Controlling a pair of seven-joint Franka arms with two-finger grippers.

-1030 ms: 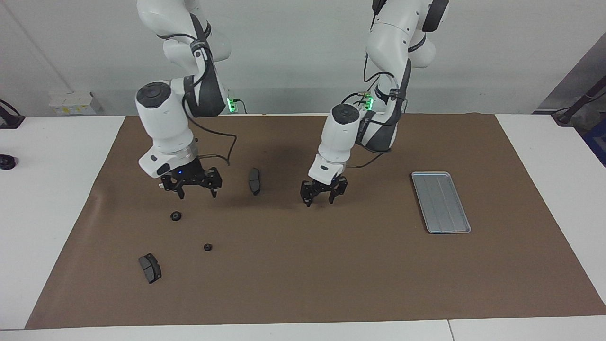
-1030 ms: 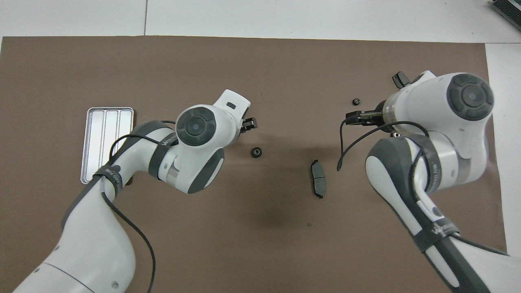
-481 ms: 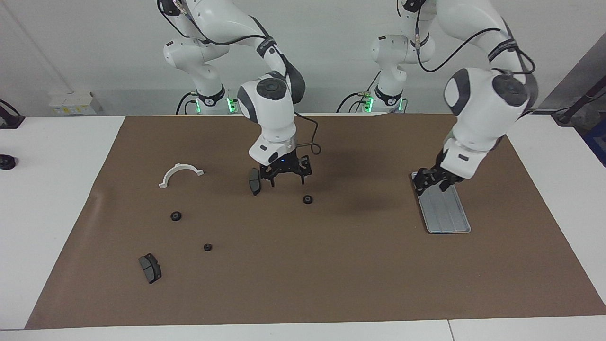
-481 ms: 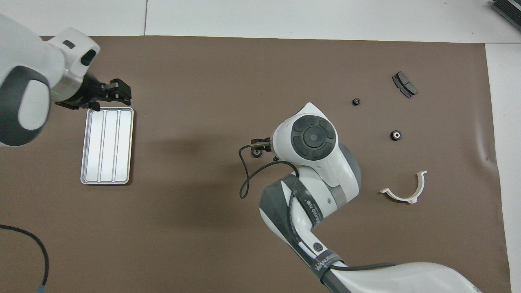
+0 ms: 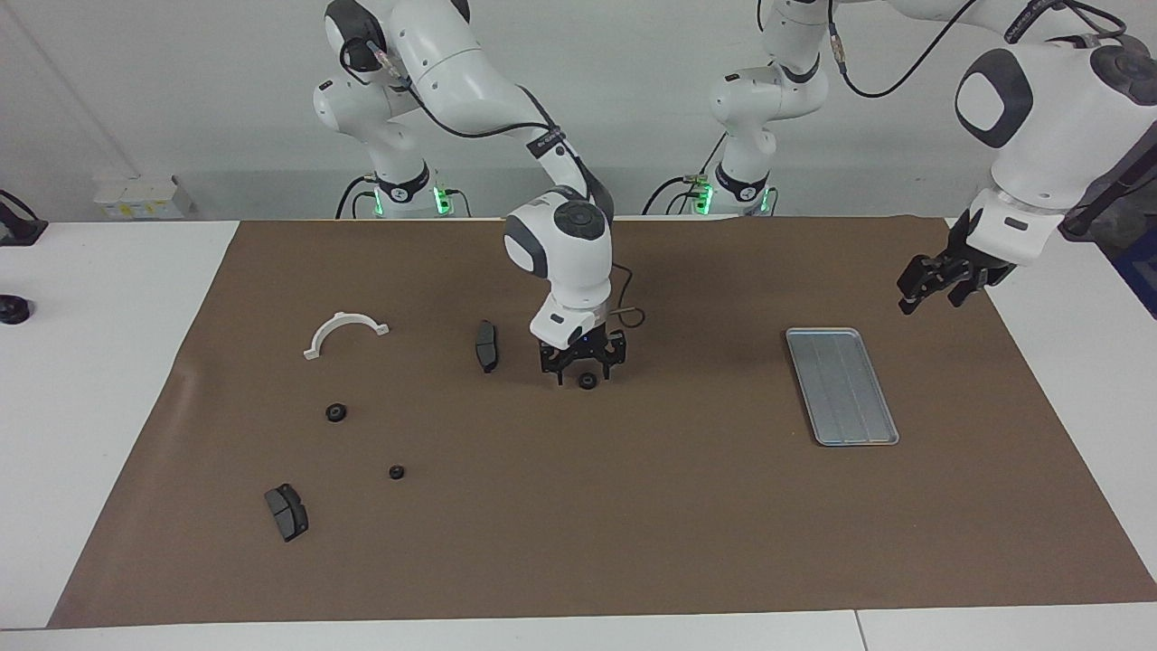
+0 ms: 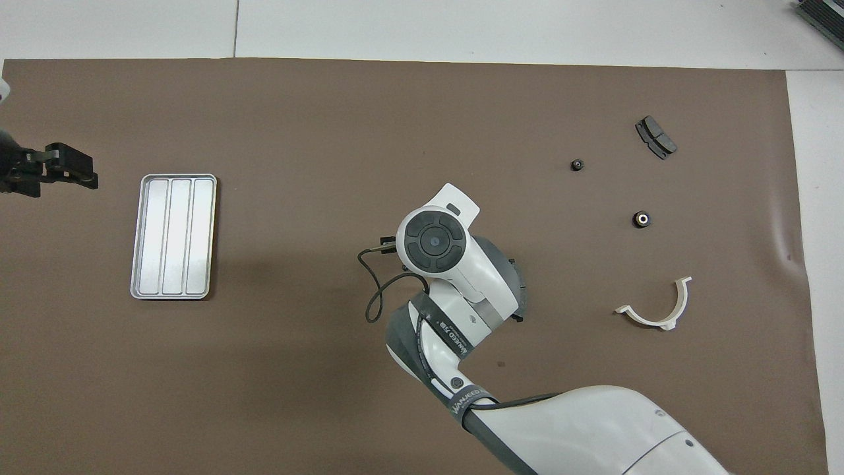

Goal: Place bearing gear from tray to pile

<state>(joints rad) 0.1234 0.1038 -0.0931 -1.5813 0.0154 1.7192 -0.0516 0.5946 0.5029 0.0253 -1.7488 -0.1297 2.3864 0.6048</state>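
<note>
Handover time in the middle of the mat. The left gripper [image 5: 940, 282], which half a second ago hung at the tray's end farther from the robots, has swung up and away toward its own end of the table. It now hangs in the air clear of the tray [image 5: 870, 436]. Nothing shows in it, and it is open.

The right gripper [image 5: 584, 376] has slid over from beside the upright brake pad [image 5: 486, 345]. It is now low over the bearing gear [image 5: 587, 382], spread open with a finger on either side and no pinch yet, as far as I can see.

The gear itself hasn't budged. It sits on the brown mat [image 5: 578, 542], already off the tray, which shows bare. It lies just beside that brake pad but short of the rest of the pile: the white bracket [image 5: 345, 331], two small black rounds [image 5: 336, 412] and a second pad [image 5: 286, 512]. From overhead the right wrist hides it.

To my eye the right arm is taking over the last leg: close, lift, carry toward its own end.
</note>
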